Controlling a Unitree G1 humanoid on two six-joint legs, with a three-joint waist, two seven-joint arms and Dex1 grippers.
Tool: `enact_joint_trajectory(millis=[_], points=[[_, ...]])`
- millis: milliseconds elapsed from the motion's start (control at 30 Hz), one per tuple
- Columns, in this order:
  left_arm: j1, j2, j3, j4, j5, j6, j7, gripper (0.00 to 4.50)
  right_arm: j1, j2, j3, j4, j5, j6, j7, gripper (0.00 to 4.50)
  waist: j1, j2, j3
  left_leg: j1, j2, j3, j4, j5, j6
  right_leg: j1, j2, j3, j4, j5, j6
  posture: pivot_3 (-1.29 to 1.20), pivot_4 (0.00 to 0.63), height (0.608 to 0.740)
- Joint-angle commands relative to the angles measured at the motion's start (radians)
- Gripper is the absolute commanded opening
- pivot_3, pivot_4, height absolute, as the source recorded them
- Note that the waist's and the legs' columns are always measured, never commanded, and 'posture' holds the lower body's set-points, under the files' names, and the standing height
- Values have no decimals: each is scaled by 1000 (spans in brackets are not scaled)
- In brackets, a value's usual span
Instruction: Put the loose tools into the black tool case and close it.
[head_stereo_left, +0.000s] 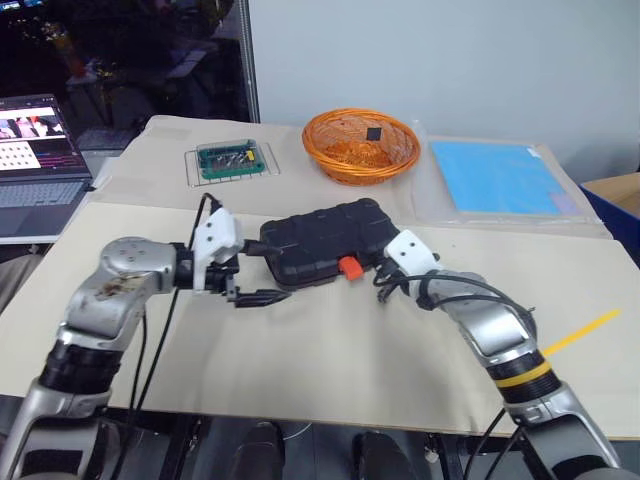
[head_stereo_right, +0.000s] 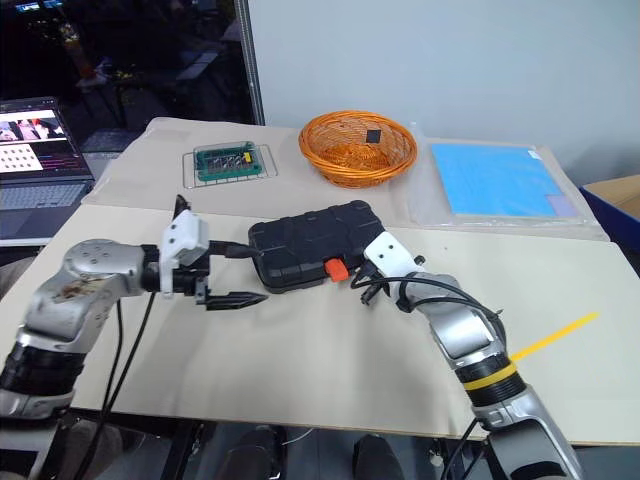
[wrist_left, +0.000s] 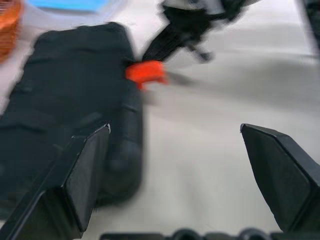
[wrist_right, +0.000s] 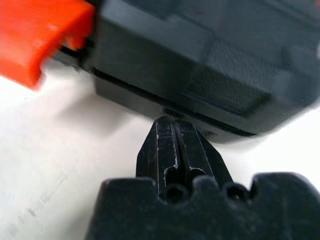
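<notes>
1. Closing step: black tool case (head_stereo_left: 322, 243) is lying lid-down, shut, mid-bench (head_stereo_left: 330, 360), orange latch (head_stereo_left: 349, 267) sticking out on its near edge.
2. Right gripper (wrist_right: 173, 131), jaws pinched together and empty, is pressing its tip against the case's front edge beside the latch.
3. Left gripper (head_stereo_right: 232, 275), jaws spread wide and empty, is hanging at the case's left end.
4. Best move, I'd judge: be bracing with the left while the right is pushing the latch flat; watch for the case sliding.
</notes>
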Motion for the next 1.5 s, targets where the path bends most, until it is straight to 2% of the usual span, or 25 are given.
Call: enact_joint_trajectory(millis=[33, 133, 233, 300, 433, 700, 833, 1000, 1233, 1333, 1433, 1500], points=[[-74, -38, -38, 79, 41, -24, 7, 4500, 43, 18, -126, -236, 140, 123, 34, 1193, -4, 0, 0, 0, 0, 0, 0, -1, 0, -1, 0, 0, 1, -1, 0, 0, 150, 740], [-109, -45, -82, 151, 74, -48, -42, 4500, 48, 55, -152, -345, 121, 216, -61, 2226, -18, 0, 0, -1, 0, -1, 0, -1, 0, -2, 1, 0, 2, -1, 0, 0, 150, 740], [-137, -57, -125, 226, 90, -51, -101, 4500, -28, 224, -226, -432, 249, 490, -135, 3260, -27, 0, 0, 0, 0, -1, 0, -1, 0, -1, 1, 0, 2, -2, -1, 0, 150, 740], [-148, -60, -149, 269, 117, -79, -129, 4500, -115, 330, -296, -443, 269, 730, -187, 3260, -27, 0, 0, 0, 1, -2, 0, -1, 0, -2, 1, 0, 3, -1, -2, 0, 150, 740], [-178, -74, -169, 336, 152, -120, -151, 4500, -241, 452, -337, -374, 229, 856, -290, 3260, -21, 1, -1, 1, 1, -3, 1, 0, -1, -1, 1, -1, 3, 2, -2, 0, 150, 740], [-189, -91, -163, 381, 179, -155, -161, 4500, -198, 433, -200, -283, 198, 843, -353, 3260, -21, 2, -2, 0, 0, -2, 1, 0, -1, 0, 0, -1, 3, 1, -2, 0, 150, 740], [-177, -91, -160, 369, 182, -144, -162, 4500, -167, 419, -177, -275, 206, 829, -348, 3260, -24, 2, -2, 0, 0, -2, 1, 0, -1, 0, 0, -1, 3, 1, -2, 0, 150, 740], [-163, -88, -161, 355, 186, -145, -163, 4500, -175, 417, -187, -279, 219, 818, -335, 1917, -24, 2, -2, 1, 0, -3, 1, 0, 0, 0, 0, -1, 3, 1, -2, 0, 150, 740], [-149, -84, -155, 337, 187, -141, -159, 4500, -232, 372, -230, -356, 289, 908, -270, 1917, -24, 2, -2, 1, 0, -3, 1, 0, 0, 0, 0, -1, 3, 1, -1, 0, 150, 740], [-139, -82, -152, 326, 188, -136, -156, 4500, -253, 353, -232, -362, 319, 921, -242, 1168, -25, 2, -2, 1, 1, -3, 1, 0, -1, 0, 1, -1, 3, 1, -2, 0, 150, 740], [-132, -81, -146, 318, 189, -130, -154, 4500, -281, 361, -245, -332, 326, 905, -242, 45, -26, 2, -2, 1, 1, -3, 1, 0, -1, 0, 1, -1, 3, 1, -2, 0, 150, 740], [-129, -80, -144, 315, 189, -128, -152, 4500, -297, 373, -246, -290, 312, 872, -260, 17, -26, 2, -2, 1, 1, -3, 1, 0, -1, -1, 1, -1, 3, 1, -2, 0, 150, 740]])
